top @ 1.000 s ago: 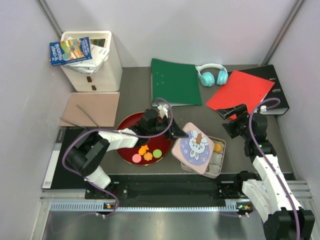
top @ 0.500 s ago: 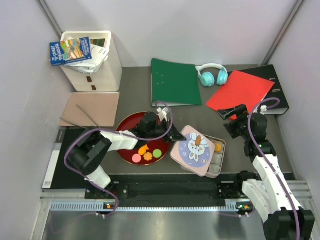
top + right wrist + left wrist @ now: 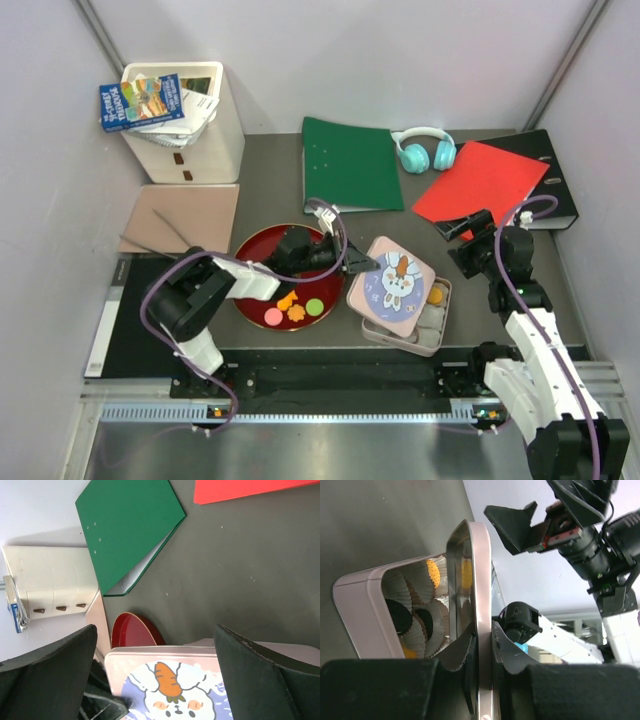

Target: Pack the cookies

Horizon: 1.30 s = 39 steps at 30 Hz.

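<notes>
The cookies (image 3: 294, 306) lie on the red plate (image 3: 250, 248). I judge them light and brittle, so pinch each gently across its rim. My left pincer (image 3: 356, 266) is clamped on the edge of the lid (image 3: 395, 285). More cookies sit in the tin (image 3: 432, 322). My right pincer (image 3: 462, 238) hangs wide and empty.

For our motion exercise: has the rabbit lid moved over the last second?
Yes. The lid has shifted slightly toward the green folder, gripped by the left end effector.
</notes>
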Motion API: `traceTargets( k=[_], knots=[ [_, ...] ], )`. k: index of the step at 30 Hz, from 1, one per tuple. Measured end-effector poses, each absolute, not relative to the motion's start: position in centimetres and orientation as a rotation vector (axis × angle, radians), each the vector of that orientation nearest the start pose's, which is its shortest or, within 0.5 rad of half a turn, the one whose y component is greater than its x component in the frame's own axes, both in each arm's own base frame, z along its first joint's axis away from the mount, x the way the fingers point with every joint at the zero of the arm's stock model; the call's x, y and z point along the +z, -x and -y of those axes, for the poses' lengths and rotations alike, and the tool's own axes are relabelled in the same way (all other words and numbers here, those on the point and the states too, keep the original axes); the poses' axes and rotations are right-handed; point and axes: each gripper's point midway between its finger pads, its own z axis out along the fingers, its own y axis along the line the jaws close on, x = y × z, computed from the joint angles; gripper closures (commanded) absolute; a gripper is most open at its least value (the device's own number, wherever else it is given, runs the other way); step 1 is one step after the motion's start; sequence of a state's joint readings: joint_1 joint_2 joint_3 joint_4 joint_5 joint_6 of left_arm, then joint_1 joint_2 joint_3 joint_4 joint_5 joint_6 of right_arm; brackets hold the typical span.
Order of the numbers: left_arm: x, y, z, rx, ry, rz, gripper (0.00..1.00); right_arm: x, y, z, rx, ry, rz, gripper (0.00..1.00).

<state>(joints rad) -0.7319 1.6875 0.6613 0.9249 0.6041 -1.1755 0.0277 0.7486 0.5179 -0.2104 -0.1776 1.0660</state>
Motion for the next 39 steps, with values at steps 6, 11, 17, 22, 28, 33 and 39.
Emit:
traceTargets(
  k=[6,11,17,22,28,33,39],
  knots=[
    [14.6,-23.2,38.7,-1.914,0.005,-2.080,0.85,17.3,-28.6,-7.5,0.854,-0.949,-1.900,0.01],
    [13.5,-23.0,39.2,-1.980,0.071,-2.154,0.68,17.1,-28.6,-7.5,0.851,-0.952,-1.904,0.01],
    [12.3,-23.0,39.7,-1.962,0.076,-2.278,0.54,17.5,-28.8,-7.4,0.845,-0.942,-1.898,0.01],
    [10.4,-23.2,39.7,-1.833,0.043,-2.419,0.44,17.7,-28.9,-7.2,0.829,-0.932,-1.891,0.01],
    [10.1,-24.1,40.1,-1.671,-0.075,-2.516,0.33,17.6,-28.9,-7.0,0.811,-0.925,-1.891,0.01],
    [10.8,-24.9,40.2,-1.549,-0.171,-2.555,0.17,17.6,-29.0,-6.9,0.804,-0.922,-1.891,0.01],
    [8.4,-25.8,37.8,-1.249,-0.196,-2.662,0.14,17.5,-29.0,-6.8,0.792,-0.918,-1.890,0.01]
  ],
)
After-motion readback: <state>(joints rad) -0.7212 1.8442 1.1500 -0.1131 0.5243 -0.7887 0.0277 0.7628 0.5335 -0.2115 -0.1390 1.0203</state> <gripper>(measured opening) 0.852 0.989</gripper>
